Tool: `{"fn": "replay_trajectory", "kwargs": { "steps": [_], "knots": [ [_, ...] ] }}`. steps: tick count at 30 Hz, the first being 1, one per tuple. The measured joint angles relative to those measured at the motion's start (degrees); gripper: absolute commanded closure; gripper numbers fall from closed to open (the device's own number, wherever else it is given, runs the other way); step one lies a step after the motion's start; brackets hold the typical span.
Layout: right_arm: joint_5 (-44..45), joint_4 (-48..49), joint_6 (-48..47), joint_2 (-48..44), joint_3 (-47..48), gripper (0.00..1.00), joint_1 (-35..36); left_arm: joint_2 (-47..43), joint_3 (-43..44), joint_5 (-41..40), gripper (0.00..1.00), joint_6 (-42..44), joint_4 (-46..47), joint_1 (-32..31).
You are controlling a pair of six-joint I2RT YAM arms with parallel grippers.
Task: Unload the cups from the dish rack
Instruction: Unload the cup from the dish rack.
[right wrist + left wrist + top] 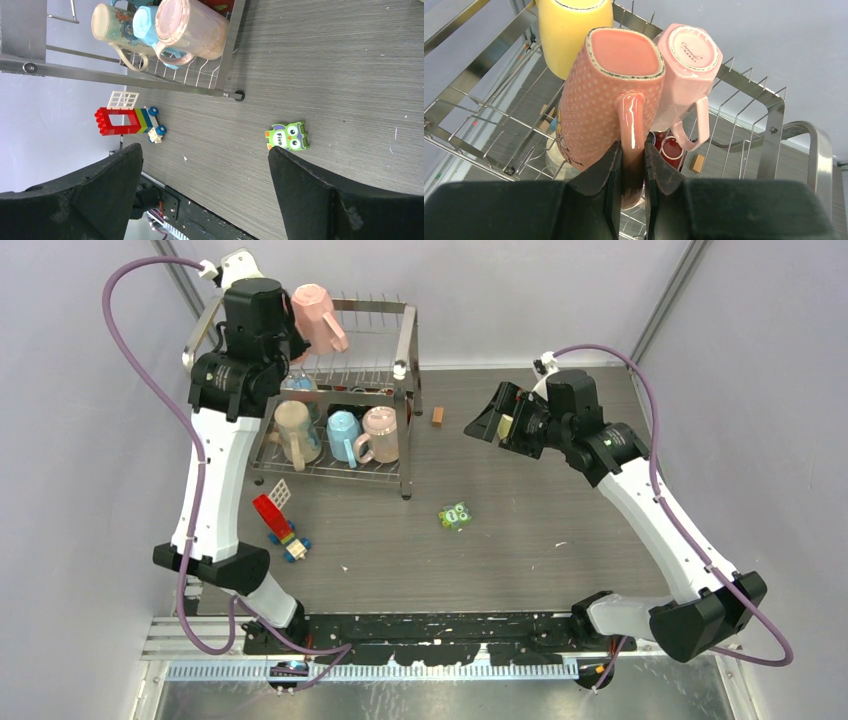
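**Overhead plus two wrist views**

The top camera looks down from above the near edge on the whole table (pixel 520 540), rack (pixel 405 350) at the far-left corner. The left wrist camera sits very close, looking along the left gripper (pixel 633 146) at the dotted mug (pixel 589 100). The right wrist camera looks down from farther off, sharing lower mugs (pixel 187 27), owl block (pixel 286 136) and toy car (pixel 125 121) with the top view.

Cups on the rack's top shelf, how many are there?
3. A dotted pink cup gripped by its handle in the left claw, a yellow cup behind it, and a pale pink cup beside it. Others may be hidden.
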Motion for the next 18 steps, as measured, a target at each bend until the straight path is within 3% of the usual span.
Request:
{"fn": "replay_trajectory", "kwargs": {
  "steps": [18],
  "knots": [
    [0.22, 1.42, 0.46, 1.22, 1.99, 0.00, 0.98, -0.13, 3.78, 0.83, 1.00, -0.26, 0.48, 0.26]
  ]
}}
